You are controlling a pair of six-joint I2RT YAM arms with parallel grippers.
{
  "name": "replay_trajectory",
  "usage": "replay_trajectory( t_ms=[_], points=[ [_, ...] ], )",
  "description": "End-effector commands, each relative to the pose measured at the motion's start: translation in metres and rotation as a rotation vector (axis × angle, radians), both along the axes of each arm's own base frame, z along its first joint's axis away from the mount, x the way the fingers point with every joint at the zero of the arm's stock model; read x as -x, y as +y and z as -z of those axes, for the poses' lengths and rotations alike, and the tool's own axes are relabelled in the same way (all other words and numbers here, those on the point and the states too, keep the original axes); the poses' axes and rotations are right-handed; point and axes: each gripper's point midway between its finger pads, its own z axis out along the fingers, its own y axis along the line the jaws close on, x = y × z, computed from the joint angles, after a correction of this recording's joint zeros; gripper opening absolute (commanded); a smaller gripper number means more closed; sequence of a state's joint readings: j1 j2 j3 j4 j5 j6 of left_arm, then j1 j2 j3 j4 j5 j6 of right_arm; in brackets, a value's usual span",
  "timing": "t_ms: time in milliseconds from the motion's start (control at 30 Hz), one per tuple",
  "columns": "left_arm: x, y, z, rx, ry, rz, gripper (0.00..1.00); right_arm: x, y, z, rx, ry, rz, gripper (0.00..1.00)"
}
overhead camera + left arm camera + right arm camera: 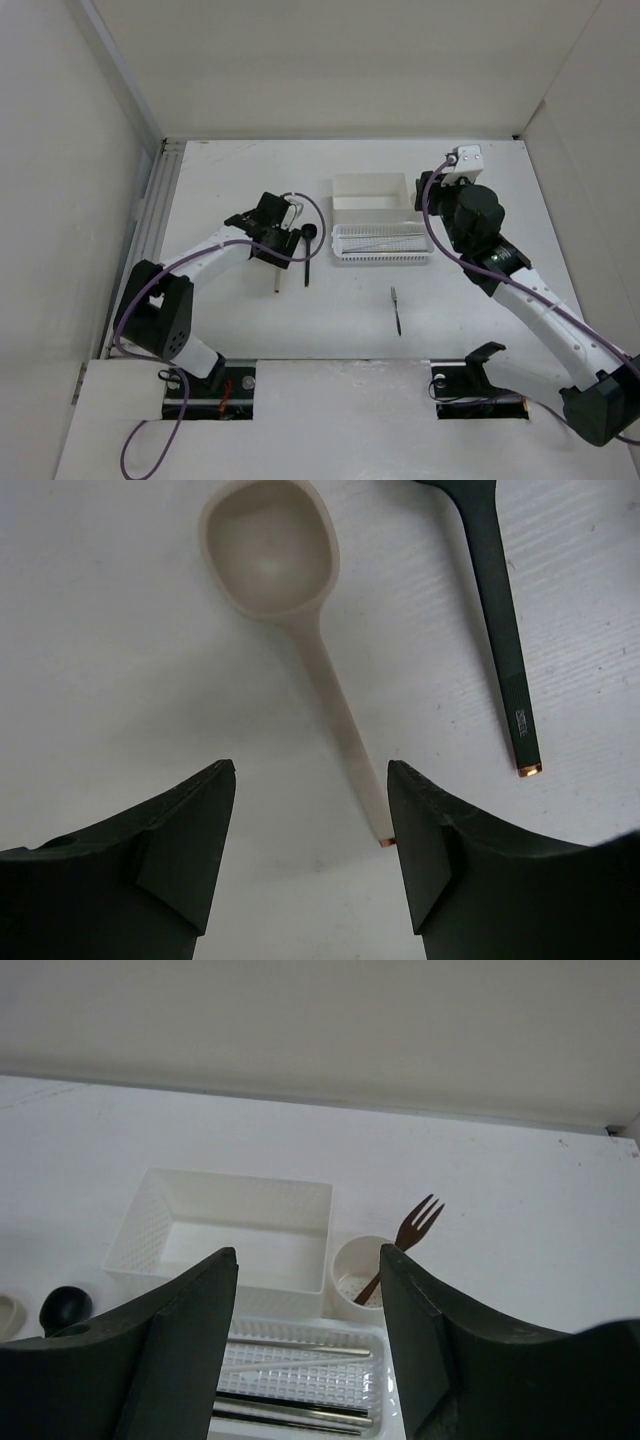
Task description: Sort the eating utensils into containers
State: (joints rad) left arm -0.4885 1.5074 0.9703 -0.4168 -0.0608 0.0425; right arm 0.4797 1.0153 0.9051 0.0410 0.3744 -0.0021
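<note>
The left end effector point(311, 780) is being held partly open, empty, over the handle end of a slim beige spoon point(335, 700) beside a black spoon point(495, 600) on the white worktop point(100, 630). The right end effector point(308, 1258), also open and empty, is being held near a round beige cup point(345, 1257) containing a brown fork point(416, 1222).

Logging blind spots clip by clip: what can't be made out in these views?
Top view: the round cup is hidden under the right arm; it shows only in the right wrist view.
Top view: the lone dark utensil is too small to identify.
Left wrist view: the black spoon has its bowl cut off by the top edge.
Right wrist view: the basket tray is partly hidden behind the right claw.
</note>
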Motion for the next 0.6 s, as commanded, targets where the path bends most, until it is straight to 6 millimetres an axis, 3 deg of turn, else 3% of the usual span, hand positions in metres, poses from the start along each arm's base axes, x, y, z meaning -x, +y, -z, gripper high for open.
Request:
replay_trajectory(
  t_ms=[0, 67, 167, 300, 333, 467, 533, 567],
  points=[
    [-0.013, -0.012, 0.004, 0.046, -0.016, 0.023, 0.6, 0.005, 0.001, -0.027, -0.034, -0.045, 0.037, 0.64],
    [-0.023, -0.012, 0.006, 0.051, -0.026, 0.01, 0.6, 0.005, -0.002, -0.025, -0.029, -0.038, 0.051, 0.64],
    [-0.021, -0.011, 0.024, 0.03, 0.016, 0.01, 0.6, 0.011, -0.007, -0.03, -0.035, -0.05, 0.069, 0.64],
    [-0.024, -0.018, 0.036, 0.041, 0.052, 0.012, 0.51, 0.017, -0.02, -0.032, -0.038, -0.058, 0.124, 0.65],
    [-0.029, -0.015, 0.037, 0.032, 0.051, -0.001, 0.39, 0.019, -0.023, -0.033, -0.037, -0.058, 0.133, 0.65],
    [-0.033, -0.004, 0.033, 0.033, 0.062, -0.045, 0.16, 0.019, -0.025, -0.033, -0.028, -0.058, 0.144, 0.65],
    [-0.04, -0.003, 0.024, 0.036, 0.042, -0.041, 0.0, 0.017, -0.024, -0.031, -0.022, -0.051, 0.144, 0.65],
    [-0.041, 0.0, 0.018, 0.02, 0.034, -0.04, 0.0, 0.015, -0.023, -0.031, -0.022, -0.05, 0.144, 0.65]
  ],
)
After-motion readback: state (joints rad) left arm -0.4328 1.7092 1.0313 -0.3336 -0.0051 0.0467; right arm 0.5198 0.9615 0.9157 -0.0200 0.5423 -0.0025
